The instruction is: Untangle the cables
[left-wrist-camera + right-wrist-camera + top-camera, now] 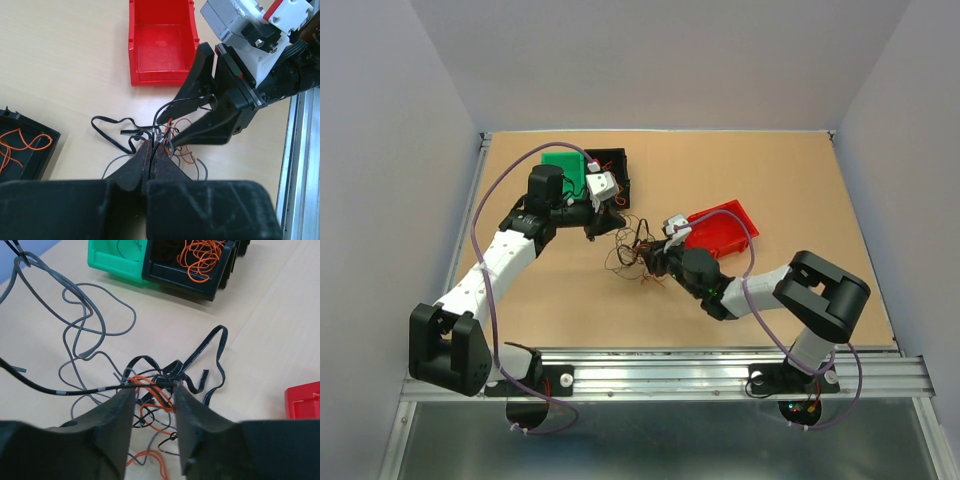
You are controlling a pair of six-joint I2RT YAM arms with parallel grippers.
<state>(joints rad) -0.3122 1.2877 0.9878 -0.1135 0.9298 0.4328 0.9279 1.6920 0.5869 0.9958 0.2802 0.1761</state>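
Left gripper (151,144): fingers pressed together, clamped on a strand or two of the cables (634,250). It sits just on the near side of the black bin (620,158), and grey strands run to it from the knot. The green bin (558,162) touches the black bin's left side. Both stand toward the far left corner of the bench (800,180). The black bin holds loose orange wire.

Cables: one loose knot near the middle of the bench, between the two grippers. Orange, black and grey strands, very thin and curly.
- Handling, as I judge it: featherweight, limp, a bit springy. A pulled strand will drag its neighbours, and wire this fine may slip out of a sloppy pinch.
- Best hold, I judge: a single strand at a free end or an outer loop, away from the orange-black crossing at the core.

Right gripper (152,395): jaws apart, straddling that core. Nothing seen pinched.

Red bin (725,228): empty, just behind the right gripper, right of the middle.

Surface: pale wood-look board, flat and matte. Thin wire lies flush on it, so it is likely hard to get under. A metal rail (720,365) runs along the near edge.

Room: plain pale walls on three sides.
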